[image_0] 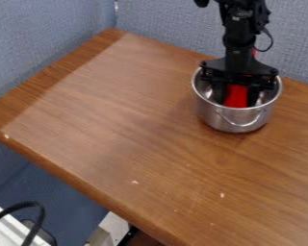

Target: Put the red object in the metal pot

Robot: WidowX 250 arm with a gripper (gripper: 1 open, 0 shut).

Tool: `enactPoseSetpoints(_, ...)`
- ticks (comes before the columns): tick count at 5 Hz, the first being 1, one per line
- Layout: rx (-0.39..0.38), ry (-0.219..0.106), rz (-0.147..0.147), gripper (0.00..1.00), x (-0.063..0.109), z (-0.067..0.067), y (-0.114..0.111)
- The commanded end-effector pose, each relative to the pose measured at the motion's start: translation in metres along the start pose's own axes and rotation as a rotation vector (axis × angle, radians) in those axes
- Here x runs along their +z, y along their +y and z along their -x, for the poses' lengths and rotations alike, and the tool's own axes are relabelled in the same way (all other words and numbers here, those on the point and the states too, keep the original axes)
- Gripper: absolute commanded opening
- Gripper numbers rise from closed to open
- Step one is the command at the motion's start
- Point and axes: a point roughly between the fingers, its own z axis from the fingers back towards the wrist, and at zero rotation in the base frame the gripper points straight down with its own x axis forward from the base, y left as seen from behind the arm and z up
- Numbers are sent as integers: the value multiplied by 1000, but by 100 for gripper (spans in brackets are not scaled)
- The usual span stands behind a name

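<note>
Wood fills most of the view: a brown table (105, 125) set at an angle, its near corner pointing down and left, with blue-grey wall panels (54, 24) behind it. Dark cable (35, 223) loops on the floor below the front edge, at the lower left. Most of the tabletop lies bare, and nothing stands between the camera and the pot.

Near the far right edge sits the metal pot (234, 117), shiny and round, its thin wire handle resting against the front of its wall. The black arm (243, 24) comes straight down over it, and the gripper (239, 86) reaches into the pot's mouth. The red object (235, 94) stands upright inside the pot, between the black fingers (219, 89).

The jaws stand partly apart, on either side of the red bar, but whether they press on it or have let it go cannot be told at this size. The lower end of the bar is hidden by the pot's wall, so whether it touches the bottom is unclear. The arm's upper part is cut off by the top edge, and the table's right corner runs out of frame.
</note>
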Motion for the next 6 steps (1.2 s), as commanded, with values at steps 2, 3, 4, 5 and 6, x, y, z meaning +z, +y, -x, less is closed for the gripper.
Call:
enactPoseSetpoints(2, -106, 35, -1, 0, 5, 1, -16)
enactPoseSetpoints(3, -104, 51, -9, 0, -4, 5, -14)
enactPoseSetpoints(4, -102, 67, -18, 0, -13, 9, -12)
enactPoseSetpoints(5, -106, 84, -26, 0, -13, 14, -16)
enactPoseSetpoints(6, -110, 101, -34, 0, -13, 18, -19)
